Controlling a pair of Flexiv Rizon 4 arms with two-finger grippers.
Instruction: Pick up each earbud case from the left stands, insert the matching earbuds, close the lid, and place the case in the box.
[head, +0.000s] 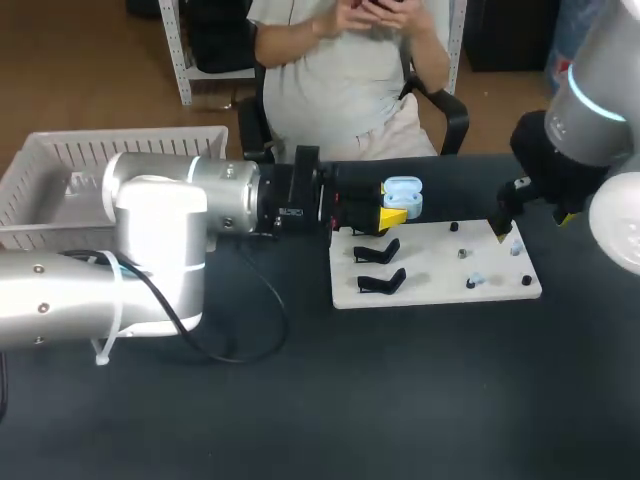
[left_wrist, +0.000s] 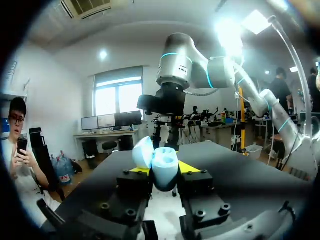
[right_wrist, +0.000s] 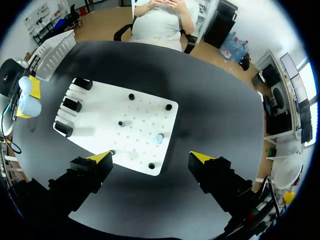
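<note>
My left gripper (head: 392, 214) is shut on a light blue earbud case (head: 403, 196), held above the back left corner of the white board (head: 430, 272). In the left wrist view the case (left_wrist: 163, 169) stands upright between the yellow-tipped fingers (left_wrist: 189, 168) with its lid (left_wrist: 143, 152) swung open. Three black stands (head: 379, 253) on the board's left side are bare. My right gripper (right_wrist: 151, 157) hangs open over the board's right part, above a small light blue earbud (right_wrist: 158, 138). Another small earbud (head: 475, 282) lies near the board's front right.
A white slatted basket (head: 60, 165) stands at the back left of the dark table. Several short black pegs (head: 455, 228) stick up from the board. My left arm (head: 170, 215) lies across the table's left half, trailing a black cable (head: 250, 330).
</note>
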